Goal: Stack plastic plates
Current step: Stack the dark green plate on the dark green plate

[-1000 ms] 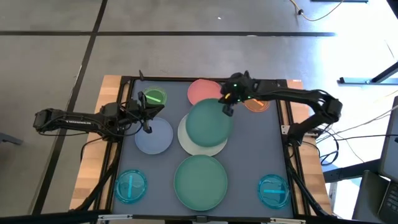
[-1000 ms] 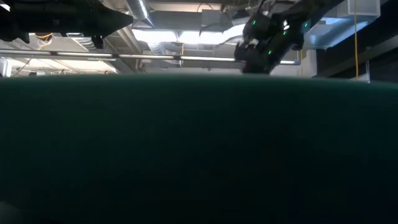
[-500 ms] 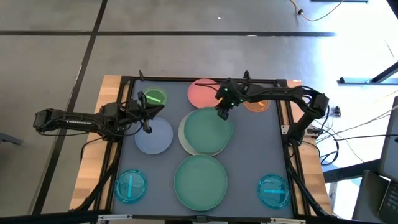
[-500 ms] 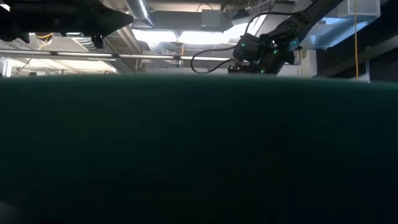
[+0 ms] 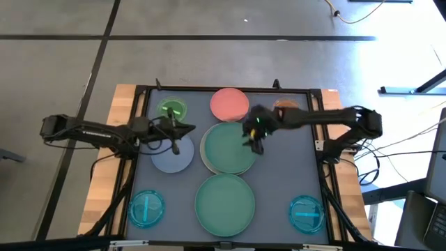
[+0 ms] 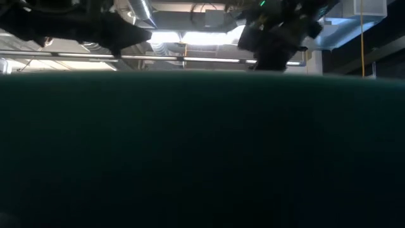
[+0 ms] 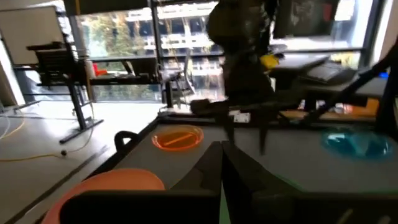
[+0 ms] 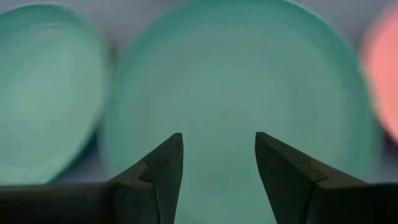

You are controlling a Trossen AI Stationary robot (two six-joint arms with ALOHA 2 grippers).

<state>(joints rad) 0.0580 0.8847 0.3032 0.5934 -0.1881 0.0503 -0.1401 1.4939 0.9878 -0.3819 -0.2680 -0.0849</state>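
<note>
Green plate (image 5: pixel 232 146) stacked on cream plate (image 5: pixel 205 150), overhung by parted right gripper (image 5: pixel 254 141); left gripper (image 5: pixel 175 131), fingers pressed together, positioned over blue plate (image 5: pixel 169 155).

Nine plates (image 5: pixel 231 147) lie under two grippers (image 5: pixel 254 143).

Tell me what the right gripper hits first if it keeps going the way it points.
Most likely the large green plate stacked on the cream plate: the right gripper, fingers open, points down at it, nothing showing between.
</note>
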